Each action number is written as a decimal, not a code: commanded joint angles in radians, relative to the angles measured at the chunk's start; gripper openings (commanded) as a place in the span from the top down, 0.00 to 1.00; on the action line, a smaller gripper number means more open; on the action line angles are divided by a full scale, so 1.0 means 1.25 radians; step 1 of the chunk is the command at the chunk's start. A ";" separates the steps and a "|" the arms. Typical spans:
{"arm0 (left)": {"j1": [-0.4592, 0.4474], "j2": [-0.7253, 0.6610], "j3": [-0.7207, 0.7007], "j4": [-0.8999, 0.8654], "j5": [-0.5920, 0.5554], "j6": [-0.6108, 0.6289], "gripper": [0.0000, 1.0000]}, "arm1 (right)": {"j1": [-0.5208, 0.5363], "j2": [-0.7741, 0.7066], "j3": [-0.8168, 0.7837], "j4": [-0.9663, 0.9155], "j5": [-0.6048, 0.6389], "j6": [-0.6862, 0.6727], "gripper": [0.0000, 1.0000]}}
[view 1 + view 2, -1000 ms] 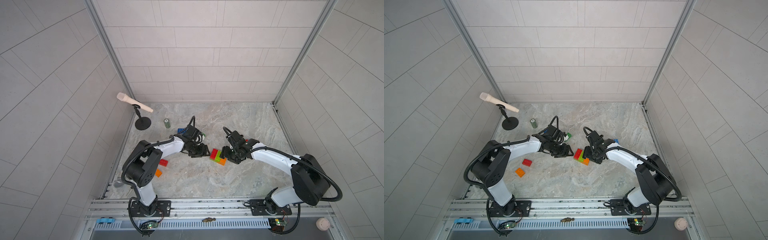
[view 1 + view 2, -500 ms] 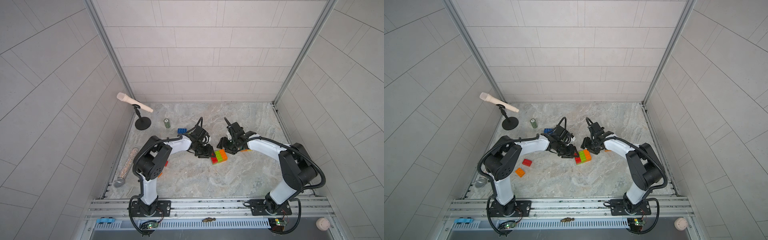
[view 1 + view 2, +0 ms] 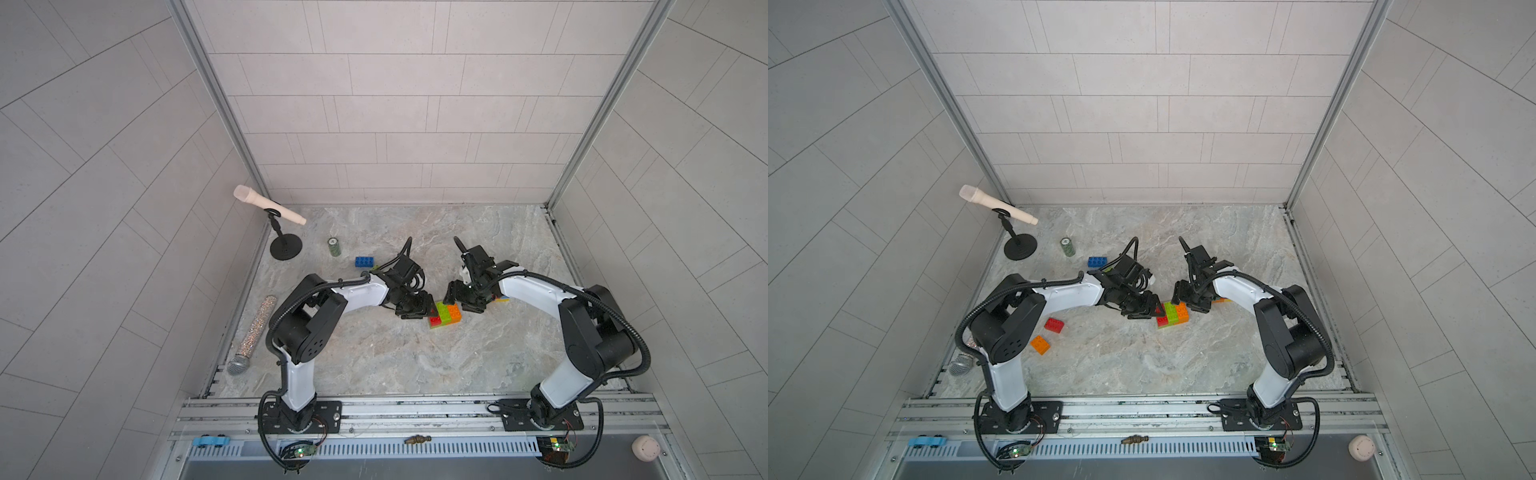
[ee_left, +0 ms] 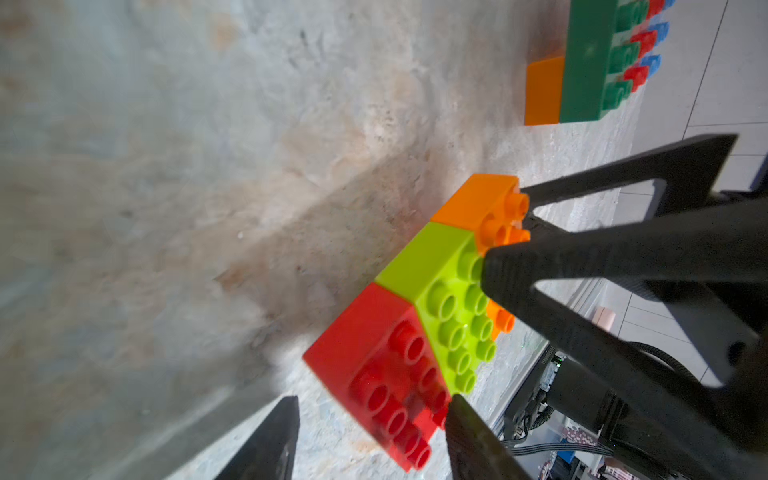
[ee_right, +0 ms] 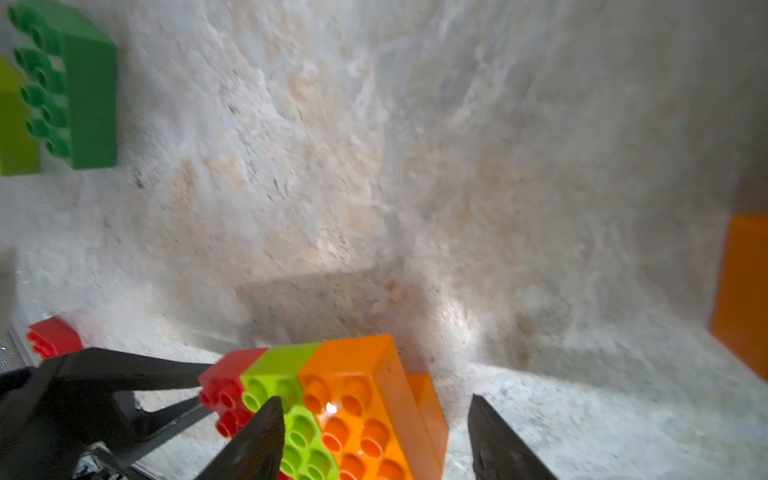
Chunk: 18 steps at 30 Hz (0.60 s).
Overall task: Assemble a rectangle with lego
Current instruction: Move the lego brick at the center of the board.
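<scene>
Both top views look steeply down from high above the front rail [image 3: 415, 409], facing the tiled back wall [image 3: 395, 124]. They share almost the whole marble tabletop [image 3: 1142, 361], with the red-lime-orange brick row [image 3: 445, 314] near frame centre. Each wrist view sits very close, low over the tabletop; the two face this same brick row [image 4: 419, 316] from opposite ends.

Walls: pale grey tiled panels [image 3: 395, 104] on three sides (the side ones slant outward in both top views)
Corners: aluminium uprights [image 3: 222, 104], upper left and upper right of frame
Floor: grey-beige marbled slab [image 3: 395, 365], centre of frame
Front edge: metal rail [image 3: 415, 409], slotted grille [image 3: 457, 448], bottom of frame
Light: even, shadows soft
</scene>
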<state>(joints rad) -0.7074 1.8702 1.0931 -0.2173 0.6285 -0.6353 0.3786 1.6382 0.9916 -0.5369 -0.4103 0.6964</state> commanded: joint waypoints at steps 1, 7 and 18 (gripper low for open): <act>-0.026 -0.041 -0.045 0.018 -0.031 -0.050 0.38 | 0.000 -0.043 -0.025 -0.063 0.003 -0.049 0.28; -0.039 -0.026 -0.068 0.112 -0.040 -0.131 0.43 | 0.006 -0.028 -0.051 -0.002 -0.039 -0.028 0.35; -0.039 0.032 0.013 0.150 -0.059 -0.161 0.50 | -0.023 -0.010 -0.025 0.034 -0.038 -0.012 0.44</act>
<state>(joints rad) -0.7540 1.8748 1.0637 -0.0761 0.5800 -0.8165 0.3607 1.6146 0.9493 -0.5121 -0.4553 0.6693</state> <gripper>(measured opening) 0.502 0.559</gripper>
